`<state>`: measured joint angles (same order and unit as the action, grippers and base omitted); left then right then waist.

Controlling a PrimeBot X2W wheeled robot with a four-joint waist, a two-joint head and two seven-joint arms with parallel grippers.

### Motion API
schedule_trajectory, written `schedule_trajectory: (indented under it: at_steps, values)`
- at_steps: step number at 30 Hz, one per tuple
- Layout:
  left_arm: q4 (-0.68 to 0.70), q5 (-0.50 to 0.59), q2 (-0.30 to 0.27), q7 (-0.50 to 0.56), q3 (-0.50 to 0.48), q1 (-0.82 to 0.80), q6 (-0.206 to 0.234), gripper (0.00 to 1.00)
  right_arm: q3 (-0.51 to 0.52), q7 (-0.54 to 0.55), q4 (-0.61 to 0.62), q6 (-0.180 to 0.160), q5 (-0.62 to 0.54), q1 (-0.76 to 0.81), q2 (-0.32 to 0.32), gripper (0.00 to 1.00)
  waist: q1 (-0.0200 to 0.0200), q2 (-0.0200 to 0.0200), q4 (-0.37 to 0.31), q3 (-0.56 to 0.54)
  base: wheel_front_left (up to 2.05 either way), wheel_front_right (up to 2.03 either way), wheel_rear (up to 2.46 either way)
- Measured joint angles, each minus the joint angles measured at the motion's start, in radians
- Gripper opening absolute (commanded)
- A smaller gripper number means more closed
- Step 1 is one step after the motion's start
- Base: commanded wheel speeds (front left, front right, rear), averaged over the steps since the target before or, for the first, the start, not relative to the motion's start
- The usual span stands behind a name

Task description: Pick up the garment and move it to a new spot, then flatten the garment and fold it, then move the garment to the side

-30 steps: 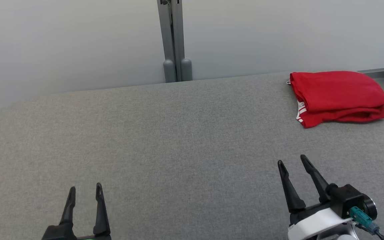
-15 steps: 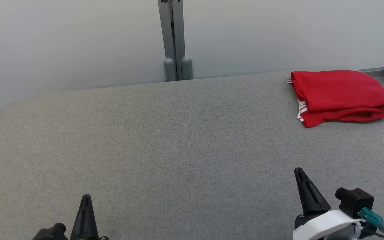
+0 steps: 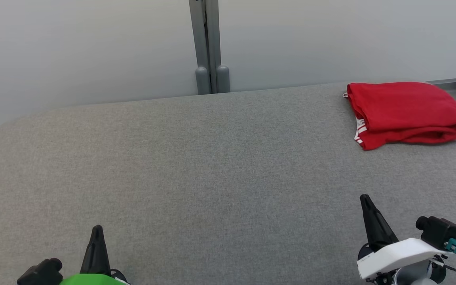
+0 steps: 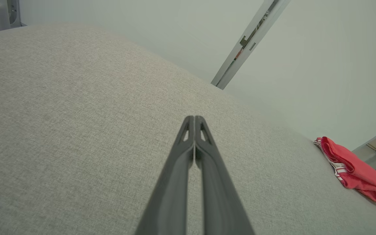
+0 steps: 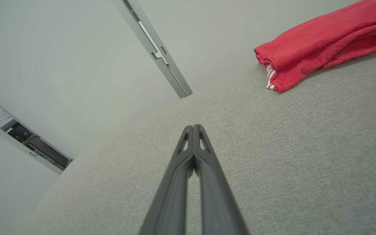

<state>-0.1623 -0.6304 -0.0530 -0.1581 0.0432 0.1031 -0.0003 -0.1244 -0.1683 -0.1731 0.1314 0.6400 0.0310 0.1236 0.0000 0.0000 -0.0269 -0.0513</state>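
Head view: folded red garment (image 3: 406, 113) at far right of grey surface (image 3: 212, 178), close to back and right edges. Left gripper (image 3: 97, 229) at near left, fingers pressed together, holding nothing. Right gripper (image 3: 365, 198) at near right, likewise closed and empty, well apart from garment. Wide open stretch of surface between grippers and back edge. Rounded far-left corner. Grey post (image 3: 208, 47) behind back edge, centre.

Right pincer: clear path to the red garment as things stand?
Likely yes: nothing stands on the table between right pincer and garment. Pincer is shut, so it must open first.
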Motion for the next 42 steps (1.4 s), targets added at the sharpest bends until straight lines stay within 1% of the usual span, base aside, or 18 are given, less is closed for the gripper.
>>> schedule_trajectory:
  at_steps: [8, 9, 16, 42]
  values:
    - [-0.007, -0.119, -0.003, 0.026, -0.012, -0.024, -0.014, 0.0, 0.019, 0.026, -0.007, 0.0, 0.119, -0.017, -0.003, 0.0, 0.0, 0.0, 0.002, 0.004, 0.0, 0.0, 0.0]
    - [-0.009, -0.144, -0.003, 0.035, -0.015, -0.032, -0.017, 0.0, 0.024, 0.031, -0.01, 0.0, 0.15, -0.019, -0.004, 0.0, 0.0, 0.0, 0.003, 0.005, 0.0, 0.0, 0.0]
    - [-0.016, -0.243, -0.004, 0.058, -0.027, -0.049, -0.028, 0.0, 0.042, 0.054, -0.016, 0.0, 0.243, -0.03, -0.007, 0.0, 0.0, 0.0, 0.005, 0.009, 0.0, 0.0, 0.0]
    - [-0.04, -0.536, -0.008, 0.131, -0.066, -0.108, -0.066, 0.0, 0.102, 0.129, -0.036, 0.0, 0.539, -0.068, -0.02, 0.0, 0.0, 0.0, 0.011, 0.023, 0.0, 0.0, 0.0]
